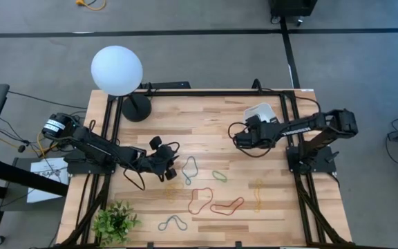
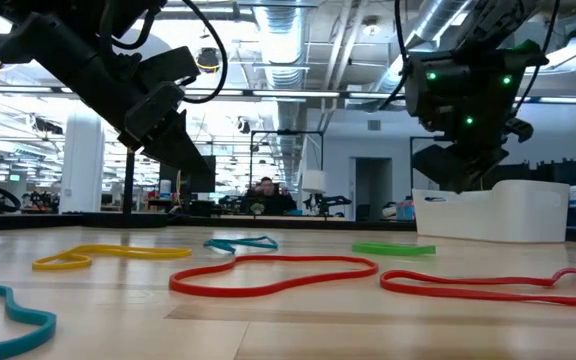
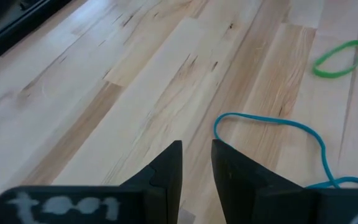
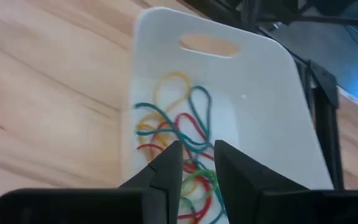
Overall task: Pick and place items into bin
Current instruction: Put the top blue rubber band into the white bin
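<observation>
The white bin (image 4: pixel 260 93) stands at the table's far right (image 1: pixel 261 112), with several red, yellow, green and teal bands (image 4: pixel 179 134) lying in it. My right gripper (image 4: pixel 197 155) hovers over the bin, open, with a narrow gap between its fingers and nothing in it. My left gripper (image 3: pixel 196 155) hangs above bare wood at the middle left (image 1: pixel 171 169), open by a small gap, also with nothing in it. Beside it lie a teal band (image 3: pixel 278 124) and a green band (image 3: pixel 340 59). Red (image 1: pixel 200 200), yellow (image 1: pixel 258 195) and teal (image 1: pixel 173 223) bands lie flat nearer the front edge.
A white globe lamp (image 1: pixel 117 70) on a black base stands at the far left corner. A small green plant (image 1: pixel 116 223) sits at the near left corner. Black cables (image 1: pixel 244 146) loop beside the right arm. Black frame rails run along both side edges.
</observation>
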Controlling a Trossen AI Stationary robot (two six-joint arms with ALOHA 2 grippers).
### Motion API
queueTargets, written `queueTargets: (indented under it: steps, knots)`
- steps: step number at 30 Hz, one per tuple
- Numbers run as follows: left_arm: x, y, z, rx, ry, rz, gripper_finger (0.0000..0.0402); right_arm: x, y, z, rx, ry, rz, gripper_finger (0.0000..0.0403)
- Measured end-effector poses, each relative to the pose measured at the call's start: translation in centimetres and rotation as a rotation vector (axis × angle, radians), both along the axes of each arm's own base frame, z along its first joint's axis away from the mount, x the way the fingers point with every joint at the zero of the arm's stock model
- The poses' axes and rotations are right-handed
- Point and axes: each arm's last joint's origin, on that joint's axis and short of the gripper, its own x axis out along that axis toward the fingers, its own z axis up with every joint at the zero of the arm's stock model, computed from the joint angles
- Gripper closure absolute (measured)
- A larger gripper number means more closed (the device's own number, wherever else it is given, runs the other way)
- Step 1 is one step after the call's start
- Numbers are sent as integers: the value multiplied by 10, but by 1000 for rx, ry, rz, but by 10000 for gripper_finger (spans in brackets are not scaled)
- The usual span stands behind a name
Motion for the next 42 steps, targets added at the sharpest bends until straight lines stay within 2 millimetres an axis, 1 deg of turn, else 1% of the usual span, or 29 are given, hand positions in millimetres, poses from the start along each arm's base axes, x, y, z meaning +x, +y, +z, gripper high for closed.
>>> queueTargets:
  steps: [8, 10, 13, 16, 20, 23, 25, 27, 30, 32, 37, 40, 42]
  knots:
    - [0, 0, 0, -4, -1, -2, 324, 2, 0, 0, 3, -2, 23, 315]
    - [0, -1, 0, -23, 4, -19, 324, 6, 1, 2, 9, 3, 64, 315]
    - [0, -2, -1, -62, 14, -60, 324, 17, 8, 8, 4, -24, 151, 315]
    - [1, -4, -2, -106, 27, -104, 324, 32, 21, 18, -9, -73, 270, 316]
    - [1, -6, -2, -155, 41, -155, 324, 54, 45, 30, -26, -169, 480, 316]
    - [1, -6, -2, -165, 44, -165, 324, 70, 64, 38, -6, -279, 690, 316]
    - [1, -6, -2, -164, 44, -165, 324, 82, 75, 44, 34, -388, 833, 316]
    - [1, -6, -2, -164, 44, -165, 324, 94, 84, 46, 96, -504, 962, 316]
    - [1, -6, -2, -164, 45, -165, 324, 109, 94, 41, 173, -628, 1099, 316]
    - [1, -6, -2, -169, 43, -161, 324, 117, 97, 31, 216, -654, 1133, 316]
    - [1, -6, -2, -172, 41, -158, 324, 135, 96, 0, 260, -575, 1108, 316]
    - [0, -6, -3, -171, 44, -157, 324, 152, 96, -11, 261, -545, 1118, 316]
    - [0, -6, -3, -171, 45, -157, 324, 165, 96, -15, 265, -521, 1121, 316]
